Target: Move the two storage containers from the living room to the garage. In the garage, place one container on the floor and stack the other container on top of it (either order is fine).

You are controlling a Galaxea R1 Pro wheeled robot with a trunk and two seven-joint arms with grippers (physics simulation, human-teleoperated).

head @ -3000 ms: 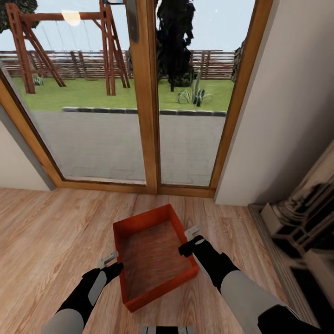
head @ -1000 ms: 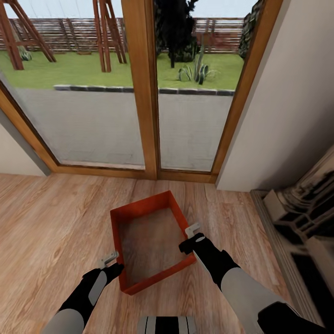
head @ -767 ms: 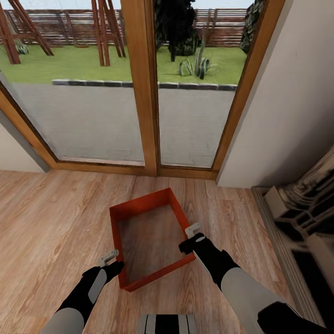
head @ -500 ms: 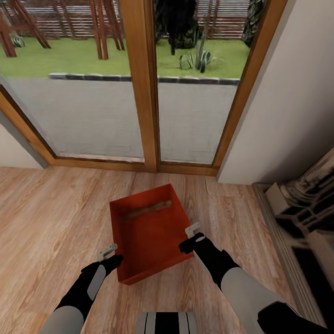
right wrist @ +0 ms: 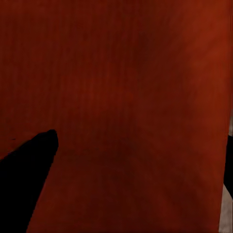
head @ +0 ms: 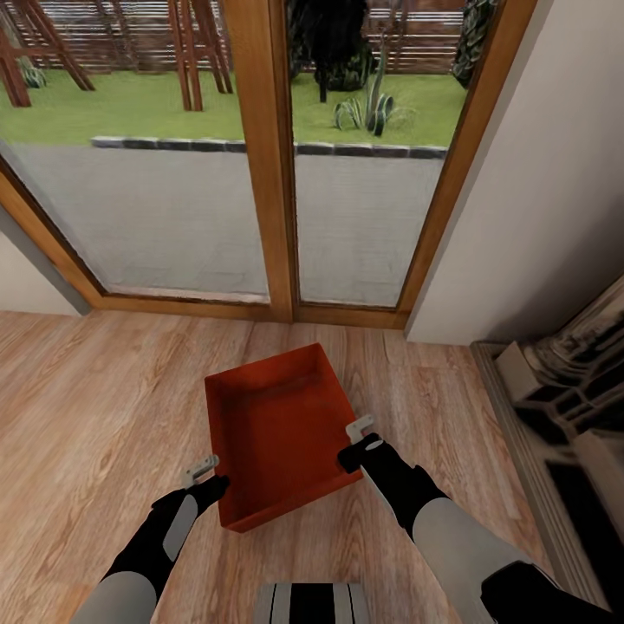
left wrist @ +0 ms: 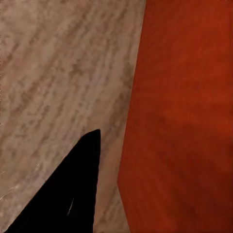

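Orange-red container (head: 279, 433) sits between our left end effector (head: 208, 479) and right end effector (head: 354, 439); we cannot tell either's opening.

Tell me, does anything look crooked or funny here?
The orange-red storage container sits askew on the wood-plank floor, turned at an angle to the glass doors. It sits between the left gripper and right gripper.

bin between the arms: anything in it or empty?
Empty. The storage container shows only its bare orange-red bottom and low walls in the head view.
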